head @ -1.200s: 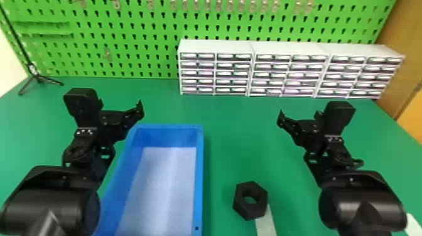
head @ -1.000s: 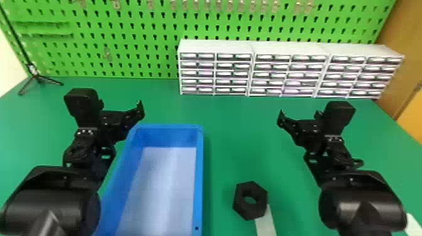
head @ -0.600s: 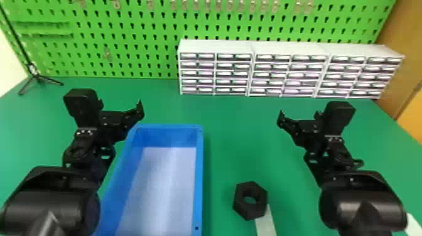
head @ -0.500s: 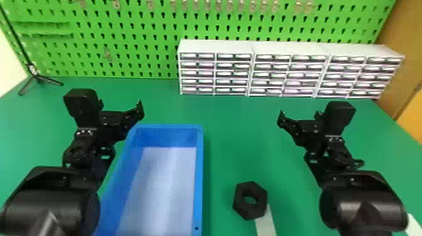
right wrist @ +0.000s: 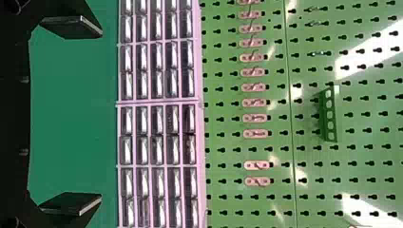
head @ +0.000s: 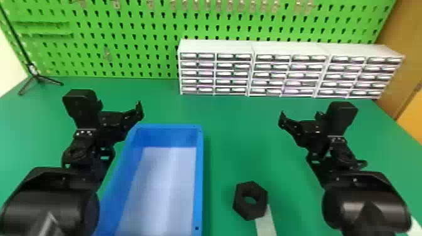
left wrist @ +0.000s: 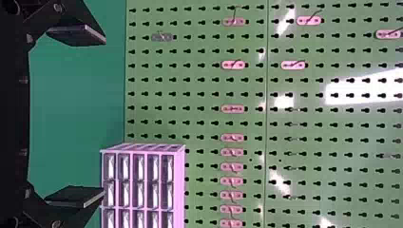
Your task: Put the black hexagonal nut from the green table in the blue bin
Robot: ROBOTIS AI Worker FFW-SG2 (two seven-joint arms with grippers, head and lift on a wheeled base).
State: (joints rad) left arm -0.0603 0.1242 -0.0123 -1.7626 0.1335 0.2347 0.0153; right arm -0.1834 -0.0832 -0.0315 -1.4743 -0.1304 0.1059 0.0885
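Drawers (head: 234,73) first, folks, small ones stacked up against the green pegboard (head: 94,40), with any lettering on their fronts too tiny to read from where I stand! Down to the black hexagonal nut (head: 241,204), lying on the green table (head: 245,131), one end of a pale strip (head: 265,224) at its five o'clock. From the left gripper (head: 120,108), spread wide, the nut sits at four o'clock, well apart; from the right gripper (head: 300,117), also spread wide, it's at seven o'clock, again well apart. And there's the blue bin (head: 200,175), nine o'clock from the nut, near it but not touching! Over to the views: the head view has nut, bin and a black tripod (head: 37,77) away at ten o'clock from the nut; the left wrist view offers drawers and hooks (left wrist: 233,65); the right wrist view adds a green slotted holder (right wrist: 329,114) on the pegboard
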